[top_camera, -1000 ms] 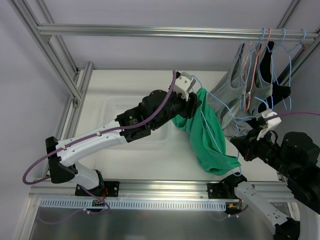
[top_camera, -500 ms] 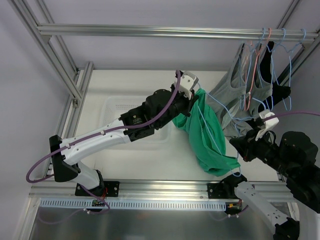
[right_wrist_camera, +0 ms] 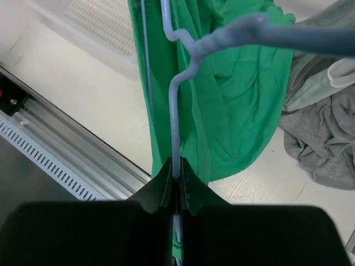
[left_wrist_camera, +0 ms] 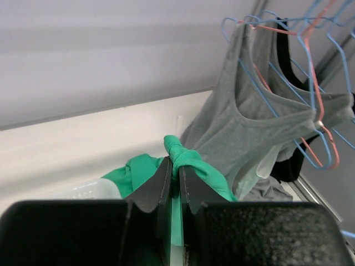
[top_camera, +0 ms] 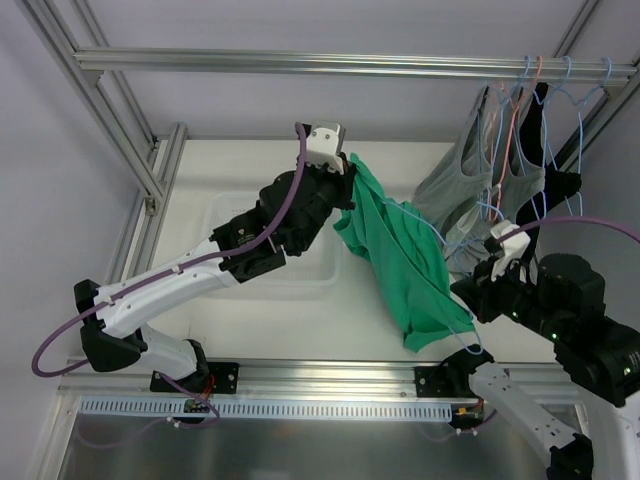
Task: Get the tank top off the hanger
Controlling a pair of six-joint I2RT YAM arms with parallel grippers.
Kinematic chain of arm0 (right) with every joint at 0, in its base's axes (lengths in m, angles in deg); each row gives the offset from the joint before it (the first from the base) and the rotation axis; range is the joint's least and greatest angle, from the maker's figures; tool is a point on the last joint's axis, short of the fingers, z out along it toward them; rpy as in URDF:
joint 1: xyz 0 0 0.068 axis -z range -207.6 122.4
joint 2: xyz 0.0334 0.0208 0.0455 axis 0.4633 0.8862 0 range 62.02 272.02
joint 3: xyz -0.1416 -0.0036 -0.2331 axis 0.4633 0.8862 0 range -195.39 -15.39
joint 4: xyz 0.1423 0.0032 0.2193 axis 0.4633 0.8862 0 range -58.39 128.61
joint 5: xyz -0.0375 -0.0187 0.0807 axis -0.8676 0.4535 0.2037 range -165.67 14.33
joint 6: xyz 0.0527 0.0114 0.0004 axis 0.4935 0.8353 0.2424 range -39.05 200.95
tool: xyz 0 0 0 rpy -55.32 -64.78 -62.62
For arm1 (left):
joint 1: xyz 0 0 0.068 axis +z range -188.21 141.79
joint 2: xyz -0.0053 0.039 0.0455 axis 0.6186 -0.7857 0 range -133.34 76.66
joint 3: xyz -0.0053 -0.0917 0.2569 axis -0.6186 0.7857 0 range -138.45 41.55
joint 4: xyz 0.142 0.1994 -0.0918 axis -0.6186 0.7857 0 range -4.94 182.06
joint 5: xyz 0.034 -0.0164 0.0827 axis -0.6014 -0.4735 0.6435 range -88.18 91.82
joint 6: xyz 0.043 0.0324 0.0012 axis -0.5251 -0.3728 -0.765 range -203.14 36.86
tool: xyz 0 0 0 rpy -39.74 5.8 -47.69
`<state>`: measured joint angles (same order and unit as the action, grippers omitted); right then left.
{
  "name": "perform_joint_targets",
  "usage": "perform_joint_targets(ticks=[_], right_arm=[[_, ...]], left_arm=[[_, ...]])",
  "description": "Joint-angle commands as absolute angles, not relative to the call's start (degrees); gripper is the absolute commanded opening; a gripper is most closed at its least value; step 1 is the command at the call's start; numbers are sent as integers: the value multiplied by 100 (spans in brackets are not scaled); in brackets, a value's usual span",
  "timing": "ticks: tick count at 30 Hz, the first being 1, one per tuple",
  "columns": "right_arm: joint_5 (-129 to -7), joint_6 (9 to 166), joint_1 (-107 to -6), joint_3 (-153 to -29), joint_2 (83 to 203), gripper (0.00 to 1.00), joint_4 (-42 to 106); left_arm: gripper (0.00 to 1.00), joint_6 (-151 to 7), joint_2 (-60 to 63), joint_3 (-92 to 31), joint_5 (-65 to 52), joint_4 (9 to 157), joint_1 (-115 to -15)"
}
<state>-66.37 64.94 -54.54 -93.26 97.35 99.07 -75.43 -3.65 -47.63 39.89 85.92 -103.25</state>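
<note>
- Green fabric tank top (top_camera: 405, 275) draped along thin light-blue wire hanger (right_wrist_camera: 172, 122).
- Left gripper (left_wrist_camera: 173, 166): pinched on bunched strap (left_wrist_camera: 180, 151), left of hanger.
- Right gripper (right_wrist_camera: 175, 173): clamped on hanger's wire.
- Best pulled leftward, steadily, wire held firm.

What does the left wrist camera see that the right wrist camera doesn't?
Only the left wrist view: the left gripper pinching a bunched fold of the green tank top, with grey tops hanging behind. Only the right wrist view: the right gripper clamped on the blue hanger. Both: the green tank top and some grey cloth.
</note>
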Motion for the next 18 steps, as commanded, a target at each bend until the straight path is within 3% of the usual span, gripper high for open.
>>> perform_joint_targets(ticks=[1,9,12,16,18], right_arm=[[-6302,6232,-5493,-9405,9385,0,9701],[-5993,5784,-5493,-9414,8638,0,9639],[-6071,5704,-5493,-9440,8488,0,9526],[-7667,6459,-5484,-9064,8049,0,8402],[-8127,6714,-5484,-8642,7760,0,7535]], left_arm=[[0,-7014,-138,-4730,4419,8751,-9966],[0,-6477,-85,-4722,3103,9165,-9350],[0,-6634,-270,-4880,1883,9147,-9341],[0,-6670,-279,-4470,-810,8344,-9454],[0,-6592,-25,-3951,-1371,7604,-9673]])
